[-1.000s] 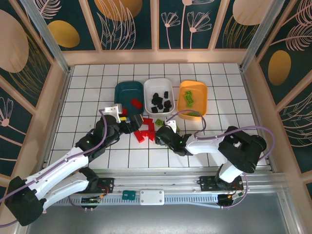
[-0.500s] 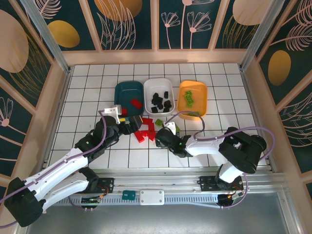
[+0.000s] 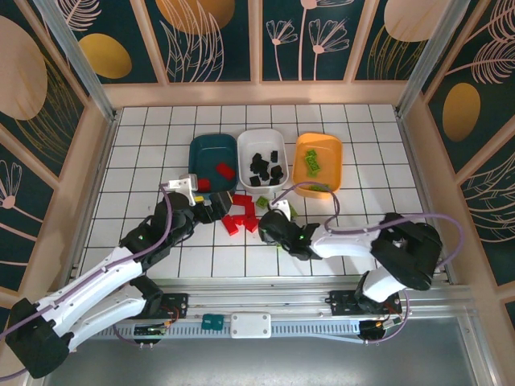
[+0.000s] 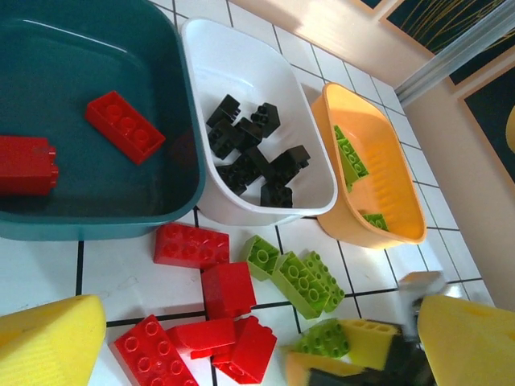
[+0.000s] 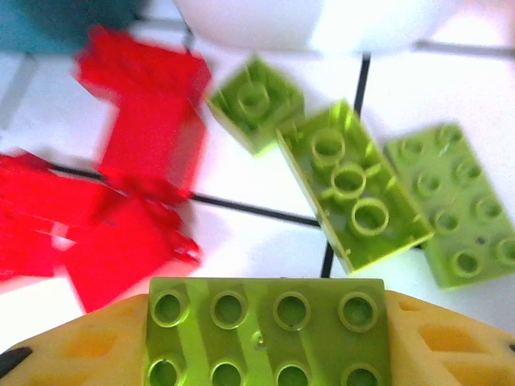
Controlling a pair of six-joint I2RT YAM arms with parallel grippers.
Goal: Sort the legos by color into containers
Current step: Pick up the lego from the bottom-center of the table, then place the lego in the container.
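Note:
Loose red legos (image 3: 240, 214) lie in a heap in front of the trays, with lime-green ones (image 4: 302, 281) to their right. My right gripper (image 5: 267, 346) is shut on a lime-green brick (image 5: 265, 318), gripped by its two ends between the yellow pads (image 5: 451, 342). That grip sits low over the tiles (image 3: 278, 231). My left gripper (image 4: 257, 350) stands wide open over the red heap (image 4: 191, 245). The teal container (image 3: 211, 153) holds two red bricks (image 4: 125, 127), the white container (image 3: 263, 138) several black ones (image 4: 253, 153), and the orange container (image 3: 318, 169) green ones (image 4: 348, 157).
The three trays stand side by side at the middle of the white tiled table (image 3: 362, 137). Wooden walls (image 3: 96, 161) close in the left, right and back. Both arms cross the near tiles, with bare tiles to the far left and right.
My right gripper has narrowed onto the lime-green brick. My left gripper has stayed in place, still open.

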